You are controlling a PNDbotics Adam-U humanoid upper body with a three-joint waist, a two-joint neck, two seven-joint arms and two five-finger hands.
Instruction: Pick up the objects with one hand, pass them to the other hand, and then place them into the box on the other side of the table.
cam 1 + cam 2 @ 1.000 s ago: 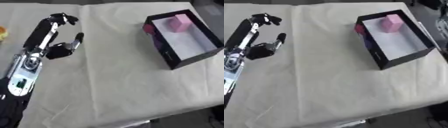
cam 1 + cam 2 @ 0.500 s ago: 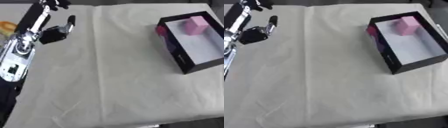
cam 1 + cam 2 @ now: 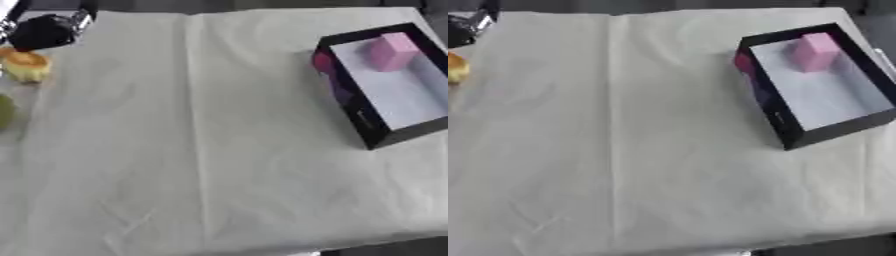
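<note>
Cream cloth table cover (image 3: 201, 150), creased lengthwise, is recorded across nearly the whole view; dark floor is seen only at the 12 and 6 o'clock edges.

One black rectangular box with a white floor (image 3: 363, 120) is listed at 2 o'clock, set askew. Inside it, one pink block (image 3: 391, 51) is logged at the far end, and one magenta item (image 3: 323, 61) is partly seen against the near-left wall; its shape cannot be made out.

One left hand, black with silver parts (image 3: 44, 32), is entered at 10 to 11 o'clock, cut off by the frame; whether its fingers are curled or straight cannot be told. The right hand is not shown.

One orange-yellow rounded object (image 3: 26, 66) is noted at 9 to 10 o'clock, just below the left hand, apart from it as far as can be judged. One green rounded object (image 3: 5, 111) is noted at 9 o'clock, at the frame edge.

Risk, as judged: round items could be nudged and rolled off the near edge by a descending hand, and the handover could be fumbled over open cloth, well apart from the box.
</note>
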